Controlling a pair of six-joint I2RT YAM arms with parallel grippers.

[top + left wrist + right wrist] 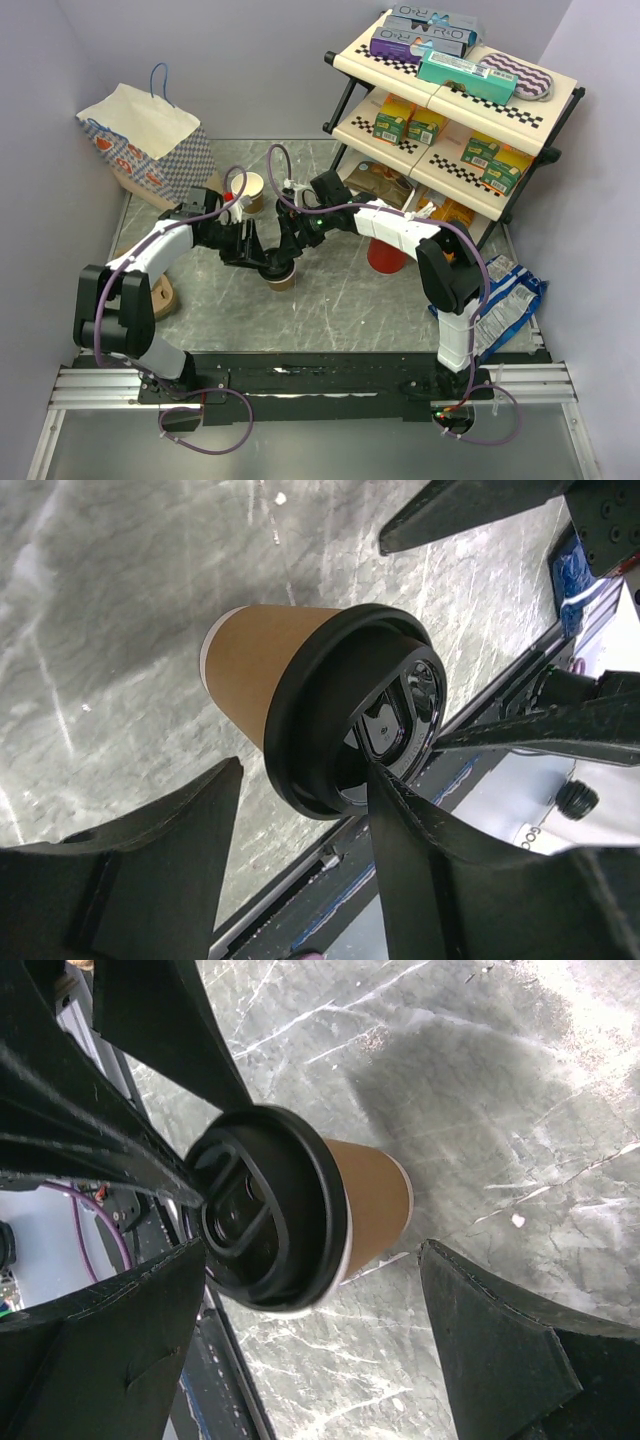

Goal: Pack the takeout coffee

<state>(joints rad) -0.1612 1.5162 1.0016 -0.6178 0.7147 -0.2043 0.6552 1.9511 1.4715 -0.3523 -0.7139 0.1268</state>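
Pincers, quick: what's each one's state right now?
Left pincer: open, straddling the lidded cup, not clamped.
Right pincer: open wide around the same cup.

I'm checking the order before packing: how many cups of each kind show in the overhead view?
Brown cup with black lid: 1
Open brown cup: 1
Red cup: 1
Total: 3 in clear view; a half-hidden brown thing at the left cannot be told.

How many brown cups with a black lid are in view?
1. The lidded cup stands upright between the left end effector and the right end effector. A brown object half hidden by the left arm may be another; I cannot tell.
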